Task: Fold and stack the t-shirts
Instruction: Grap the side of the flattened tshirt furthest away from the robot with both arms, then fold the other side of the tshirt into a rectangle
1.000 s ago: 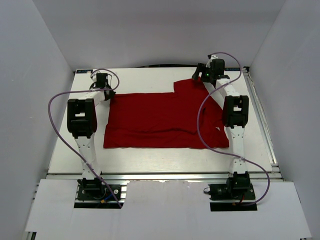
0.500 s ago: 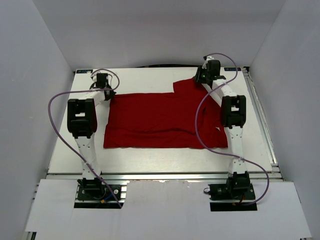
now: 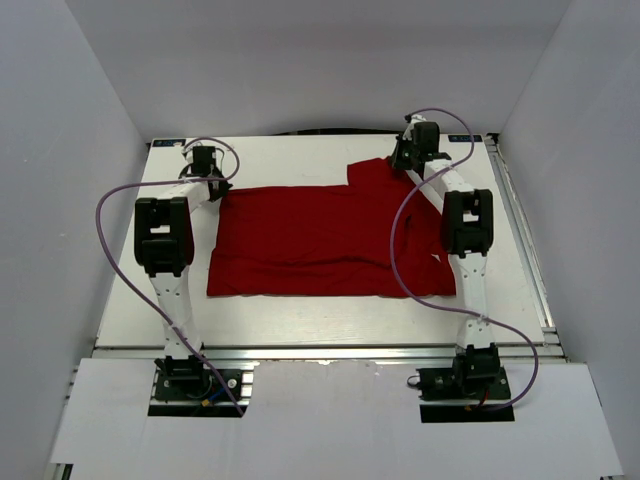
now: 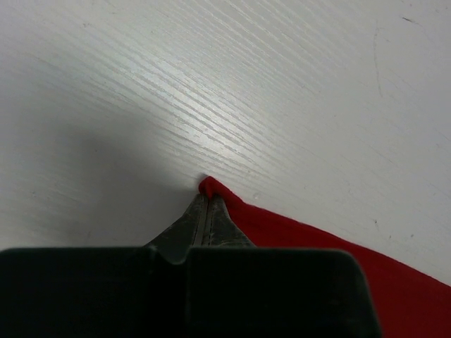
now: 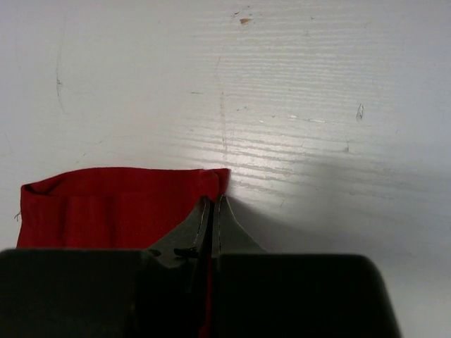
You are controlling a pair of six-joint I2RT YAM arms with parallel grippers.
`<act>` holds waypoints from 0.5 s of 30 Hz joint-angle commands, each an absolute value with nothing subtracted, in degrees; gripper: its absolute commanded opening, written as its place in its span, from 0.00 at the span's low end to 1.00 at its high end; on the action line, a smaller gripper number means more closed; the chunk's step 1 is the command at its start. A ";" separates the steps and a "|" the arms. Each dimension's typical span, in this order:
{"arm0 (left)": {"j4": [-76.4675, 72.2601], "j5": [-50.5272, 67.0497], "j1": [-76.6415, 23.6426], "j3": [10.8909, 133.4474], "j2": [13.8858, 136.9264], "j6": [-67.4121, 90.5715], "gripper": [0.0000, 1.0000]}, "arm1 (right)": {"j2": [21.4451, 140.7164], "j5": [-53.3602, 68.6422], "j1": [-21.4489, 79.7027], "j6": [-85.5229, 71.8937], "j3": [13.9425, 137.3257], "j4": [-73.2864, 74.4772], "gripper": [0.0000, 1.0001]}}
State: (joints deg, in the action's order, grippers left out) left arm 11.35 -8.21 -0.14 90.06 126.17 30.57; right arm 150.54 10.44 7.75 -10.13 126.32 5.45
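Observation:
A plain red t-shirt [image 3: 330, 240] lies spread flat on the white table, one sleeve reaching toward the far right. At its far left corner my left gripper [image 3: 216, 183] is shut on the cloth; in the left wrist view the red corner [image 4: 208, 186] bunches right at the tips of that gripper [image 4: 208, 199]. My right gripper [image 3: 404, 157] is shut on the edge of the sleeve at the far right. In the right wrist view the sleeve hem [image 5: 120, 190] runs left from the pinched corner, and red cloth shows between the jaws of that gripper [image 5: 213, 201].
White walls enclose the table [image 3: 290, 155] on the left, right and far sides. A metal rail [image 3: 525, 240] runs along the table's right edge. Purple cables loop off both arms above the cloth.
Both grippers have closed onto the shirt: the left on the far left corner, the right on the sleeve edge. The right wrist has shifted slightly toward the near edge.

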 commanded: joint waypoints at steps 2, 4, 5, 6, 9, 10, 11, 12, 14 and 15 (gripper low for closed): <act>9.77 -7.12 -0.09 90.97 121.30 29.18 0.00 | 146.43 10.28 8.44 -8.88 123.84 8.26 0.00; 8.71 -6.86 -0.09 90.70 119.62 28.92 0.00 | 144.76 10.37 8.44 -8.79 123.40 8.00 0.00; 8.35 -6.86 -0.09 90.88 119.27 28.74 0.00 | 144.32 10.63 8.44 -8.88 123.40 7.91 0.00; 8.35 -6.86 -0.09 91.31 118.92 28.57 0.00 | 143.45 10.72 8.52 -8.96 123.49 7.82 0.00; 8.70 -6.33 -0.17 93.60 118.56 27.25 0.00 | 142.04 10.99 8.44 -9.32 124.01 7.73 0.00; 8.61 -6.24 -0.18 94.13 118.48 27.16 0.00 | 141.77 10.90 8.44 -9.40 124.27 7.82 0.00; 8.70 -5.72 -0.09 95.17 118.39 27.16 0.00 | 141.25 10.99 8.44 -9.49 124.54 8.34 0.00; 8.70 -5.54 -0.09 95.62 118.30 26.98 0.00 | 140.89 11.07 8.52 -9.58 124.63 8.70 0.00; 9.40 -5.36 -0.09 96.50 117.86 26.98 0.00 | 139.84 11.25 8.44 -9.75 123.67 9.23 0.00; 9.75 -4.93 -0.17 96.68 117.69 26.90 0.00 | 138.09 11.34 8.44 -9.76 122.88 9.14 0.00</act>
State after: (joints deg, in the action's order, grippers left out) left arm 10.26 -6.02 -0.21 93.97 123.11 27.97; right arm 144.57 10.68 8.40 -9.91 123.68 9.10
